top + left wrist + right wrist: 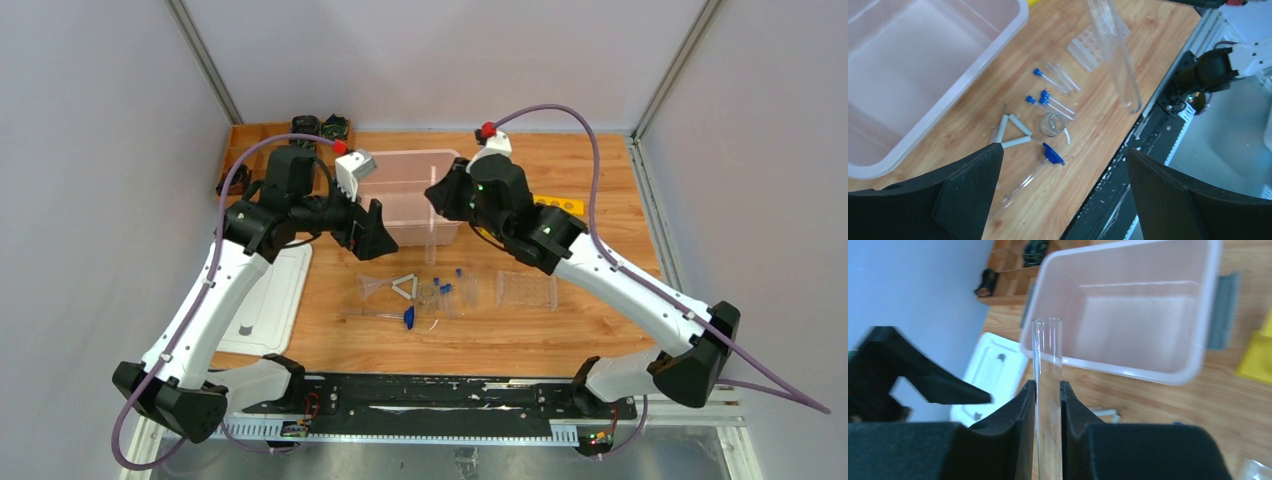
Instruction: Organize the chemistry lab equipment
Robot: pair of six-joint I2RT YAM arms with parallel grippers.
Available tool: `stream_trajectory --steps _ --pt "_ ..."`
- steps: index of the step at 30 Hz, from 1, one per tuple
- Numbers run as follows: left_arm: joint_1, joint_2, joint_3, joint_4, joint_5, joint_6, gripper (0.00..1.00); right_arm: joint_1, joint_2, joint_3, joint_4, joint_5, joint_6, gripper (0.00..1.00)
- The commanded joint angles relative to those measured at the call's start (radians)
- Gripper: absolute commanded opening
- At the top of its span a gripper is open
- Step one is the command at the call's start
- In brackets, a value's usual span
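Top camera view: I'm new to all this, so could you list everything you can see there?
glass tube: one, clear, upright in the right gripper
bin: one, translucent pink, far centre
funnel: one, clear, left end of the row in front of the bin
triangle: one, white, beside the funnel
small dish: one, clear, right of the triangle
blue-capped tubes: at least three, clear, lying by the dish
tube rack: one, clear, right end of the row
blue-tipped rod: one, clear, near side of the triangle
lid: one, white, left of the row
wooden tray: one, brown, far left corner
yellow block: one, right of the bin, partly hidden
left gripper: black, open
right gripper: black, shut on the glass tube
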Motion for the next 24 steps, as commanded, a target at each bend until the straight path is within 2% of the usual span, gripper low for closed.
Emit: stream_trajectory --steps 1,11,14,20,24 --pt "-0.032 0.016 0.012 0.037 0.054 -0.092 0.97 0.086 0.083 0.087 0.148 0.025 0.001 0.00" --pt "-0.032 -0.003 -0.025 0.120 0.095 -0.163 0.89 0.151 0.131 0.115 0.254 0.043 0.026 0.00" --pt "-0.032 -0.011 -0.035 0.159 0.082 -0.185 0.83 0.164 0.121 0.098 0.278 0.058 0.042 0.00" --pt "-0.032 -0.006 -0.028 0.170 0.080 -0.178 0.58 0.175 0.093 0.066 0.301 0.076 0.054 0.00" --pt "-0.031 0.003 -0.032 0.166 0.088 -0.175 0.35 0.175 0.078 0.053 0.334 0.080 0.041 0.00"
